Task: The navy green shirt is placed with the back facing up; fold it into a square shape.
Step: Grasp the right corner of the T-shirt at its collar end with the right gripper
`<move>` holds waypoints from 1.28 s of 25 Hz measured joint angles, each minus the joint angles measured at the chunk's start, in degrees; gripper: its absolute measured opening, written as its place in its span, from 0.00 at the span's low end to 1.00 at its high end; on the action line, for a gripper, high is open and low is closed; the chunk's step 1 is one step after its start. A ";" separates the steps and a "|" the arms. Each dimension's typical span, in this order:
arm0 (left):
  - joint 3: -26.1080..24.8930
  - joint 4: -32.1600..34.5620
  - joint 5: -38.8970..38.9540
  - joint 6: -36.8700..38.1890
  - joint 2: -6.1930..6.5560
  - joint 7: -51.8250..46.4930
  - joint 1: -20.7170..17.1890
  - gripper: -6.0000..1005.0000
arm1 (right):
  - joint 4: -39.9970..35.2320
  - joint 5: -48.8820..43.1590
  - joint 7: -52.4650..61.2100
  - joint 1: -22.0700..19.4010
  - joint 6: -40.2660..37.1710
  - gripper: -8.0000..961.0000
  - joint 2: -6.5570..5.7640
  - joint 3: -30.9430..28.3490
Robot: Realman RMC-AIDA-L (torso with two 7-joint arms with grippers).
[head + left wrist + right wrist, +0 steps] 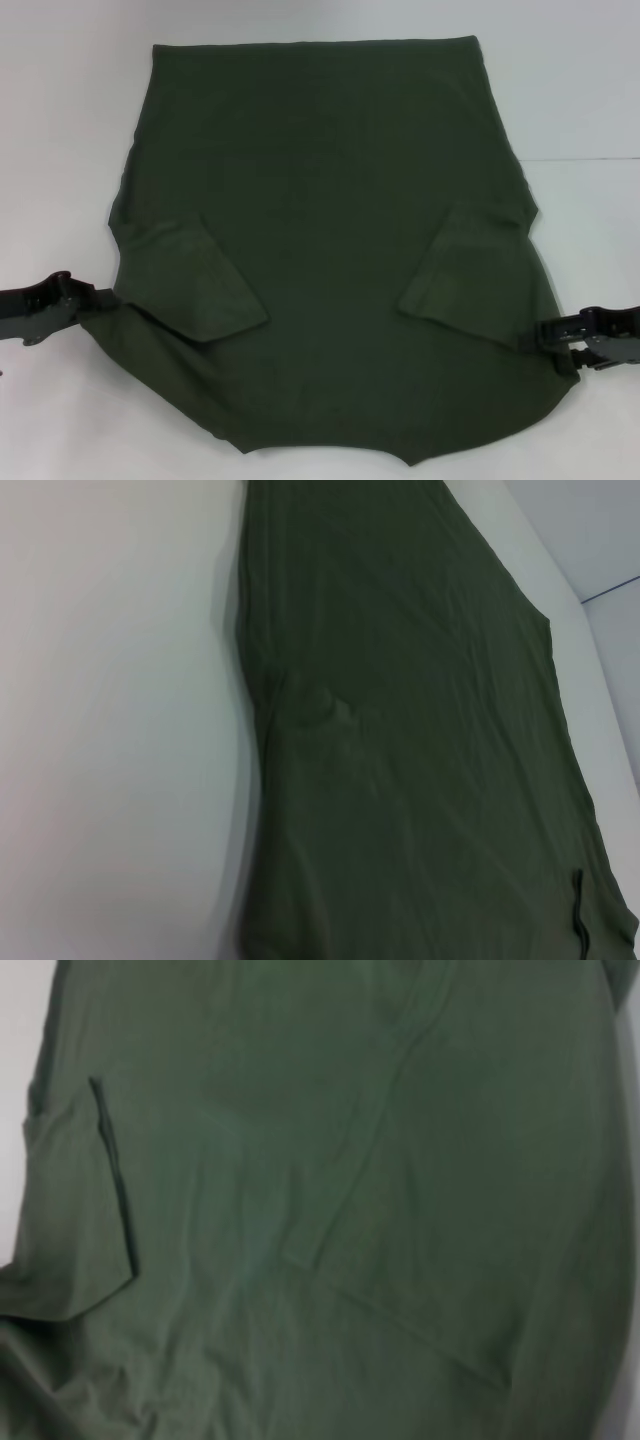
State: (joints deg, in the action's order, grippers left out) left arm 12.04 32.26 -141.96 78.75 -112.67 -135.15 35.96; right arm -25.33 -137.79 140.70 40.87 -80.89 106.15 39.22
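Starting at our jaws: the left gripper (100, 297) sits at the shirt's left edge, raised a little above the tabletop, its tip touching or tucked under the cloth where the side bulges outward. The right gripper (548, 333) mirrors it at the right edge, tip meeting the hem of the side fold. The left jaws are shut, perhaps pinching cloth; on the right the fabric hides the tips, so we cannot tell whether those jaws are spread, pressed together or pinching cloth.

From there inward lies the navy green shirt (330, 200), spread flat on the white tabletop (70, 130), plain side up. Its long axis runs away from us, one straight hem at the far end and a looser, pointed edge nearest our body. Both sleeves are already turned in: the left sleeve (205, 285) and right sleeve (465, 270) lie as angled flaps on the body panel. The wrist views show only green fabric and, on the left, bare tabletop beside it.

The relation that matters, as we judge it: the shirt lies between the two grippers, each equally near its own side edge. A lengthwise fold would likely need both arms moving together along that long axis.
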 joint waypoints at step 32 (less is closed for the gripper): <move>0.09 -0.64 0.02 0.12 -0.11 1.62 -0.28 0.01 | -0.41 1.54 -0.96 -3.64 -5.72 0.95 -2.95 -6.79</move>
State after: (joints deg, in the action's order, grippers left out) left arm 12.13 31.62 -141.94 78.87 -112.78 -133.52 35.68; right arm -25.74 -136.25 139.74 37.23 -86.61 103.20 32.43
